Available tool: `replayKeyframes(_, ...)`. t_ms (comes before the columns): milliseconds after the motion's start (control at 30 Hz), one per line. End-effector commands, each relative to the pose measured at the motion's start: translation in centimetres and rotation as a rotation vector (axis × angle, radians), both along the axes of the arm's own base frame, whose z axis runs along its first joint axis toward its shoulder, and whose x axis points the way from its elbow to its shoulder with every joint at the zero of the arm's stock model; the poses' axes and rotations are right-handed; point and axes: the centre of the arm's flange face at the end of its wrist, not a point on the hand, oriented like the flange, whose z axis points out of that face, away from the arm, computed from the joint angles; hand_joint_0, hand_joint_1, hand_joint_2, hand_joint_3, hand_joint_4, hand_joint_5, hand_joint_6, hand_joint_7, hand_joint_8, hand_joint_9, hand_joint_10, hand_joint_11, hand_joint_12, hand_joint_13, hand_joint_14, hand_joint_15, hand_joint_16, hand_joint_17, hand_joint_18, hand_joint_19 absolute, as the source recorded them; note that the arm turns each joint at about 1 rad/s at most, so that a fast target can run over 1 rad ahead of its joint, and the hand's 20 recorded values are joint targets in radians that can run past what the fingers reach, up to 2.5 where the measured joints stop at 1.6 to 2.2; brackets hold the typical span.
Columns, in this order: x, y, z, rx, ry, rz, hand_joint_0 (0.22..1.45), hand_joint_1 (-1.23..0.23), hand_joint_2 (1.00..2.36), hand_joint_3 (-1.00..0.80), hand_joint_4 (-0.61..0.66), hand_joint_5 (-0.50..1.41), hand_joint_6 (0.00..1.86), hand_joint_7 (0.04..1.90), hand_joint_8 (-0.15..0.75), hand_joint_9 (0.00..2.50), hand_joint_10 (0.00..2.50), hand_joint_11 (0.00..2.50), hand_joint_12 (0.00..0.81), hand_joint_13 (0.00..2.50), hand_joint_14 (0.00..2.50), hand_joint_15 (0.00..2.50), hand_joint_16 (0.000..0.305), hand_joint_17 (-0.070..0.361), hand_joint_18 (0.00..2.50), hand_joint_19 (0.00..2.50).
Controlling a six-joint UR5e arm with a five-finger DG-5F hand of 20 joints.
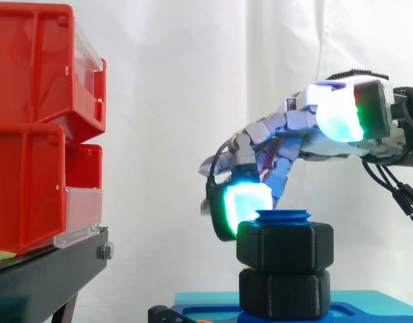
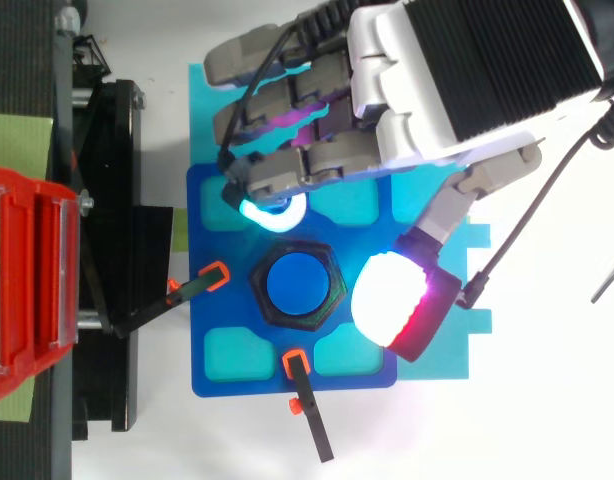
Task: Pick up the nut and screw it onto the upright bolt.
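Side view: hand [image 1: 307, 126] is reaching in from the rt, above the bolt. Its fingers are bending down in a loose curve and the thumb is standing wide apart, so it's spread and gripping nothing. One finger pad [image 1: 245, 202] is glowing cyan-green and hanging level w/ the nut's top edge, on its left; can't tell from here if it's touching. Thumb pad [image 1: 341, 111] is glowing cyan-green too and sitting high, well above the nut. Nut [image 1: 285, 245], a black hex, is sitting on the upright bolt [image 1: 284, 217], w/ the bolt's blue top poking out just above it. Below it, a second black hex piece [image 1: 284, 293] is resting on the blue fixture [image 1: 368, 303]. Red bins [image 1: 31, 121] are sitting on the black stand [image 1: 52, 269] at left, well apart from the bolt.

Top view: hand [image 2: 467, 70] is coming in from the top-rt corner. Fingers [image 2: 287, 170] are lying over the upper part of the blue fixture [image 2: 199, 375]. The cyan finger pad [image 2: 272, 210] is hovering just beside the nut [image 2: 257, 285], up-left of it, w/ a thin gap showing. Thumb pad [image 2: 387, 300] is glowing white-magenta just rt of the nut. Bolt [image 2: 297, 283] is showing as a blue disc in the nut's centre. Two orange-tipped black clamps [image 2: 202, 283] [image 2: 305, 400] are pointing toward the nut from the left and from below.
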Motion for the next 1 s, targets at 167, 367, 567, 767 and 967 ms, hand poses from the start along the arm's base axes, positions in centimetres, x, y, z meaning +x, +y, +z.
replayKeyframes(167, 0.8, 1.0, 1.1, -0.002, -0.061, 0.013, 0.45, 0.05, 1.0, -0.5, 0.26, -0.08, 0.5, 0.79, 0.281, 0.93, 0.0, 0.0, 0.295, 0.58, 0.0, 0.0, 0.031, 0.07, 0.23, 0.0)
replayKeyframes(367, 1.7, 3.2, 0.1, 0.0, -0.069, 0.03, 0.45, 0.05, 1.0, -0.5, 0.24, -0.1, 0.5, 0.7, 0.27, 0.88, 0.0, 0.0, 0.298, 0.56, 0.0, 0.0, 0.031, 0.07, 0.2, 0.0)
replayKeyframes(567, 2.8, 5.1, -2.9, 0.019, -0.034, 0.015, 0.45, 0.05, 1.0, -0.5, 0.24, -0.1, 0.5, 0.69, 0.268, 0.86, 0.0, 0.0, 0.294, 0.54, 0.0, 0.0, 0.031, 0.07, 0.19, 0.0)
replayKeyframes(767, 2.7, 6.0, -3.3, 0.025, 0.002, 0.004, 0.45, 0.05, 1.0, -0.5, 0.26, -0.08, 0.5, 0.8, 0.275, 0.86, 0.0, 0.0, 0.286, 0.53, 0.0, 0.0, 0.03, 0.068, 0.18, 0.0)
replayKeyframes(967, 2.5, 6.1, -3.6, 0.025, 0.025, 0.001, 0.46, 0.02, 1.0, -0.5, 0.28, -0.07, 0.5, 0.91, 0.287, 0.89, 0.0, 0.0, 0.277, 0.54, 0.0, 0.0, 0.029, 0.064, 0.2, 0.0)
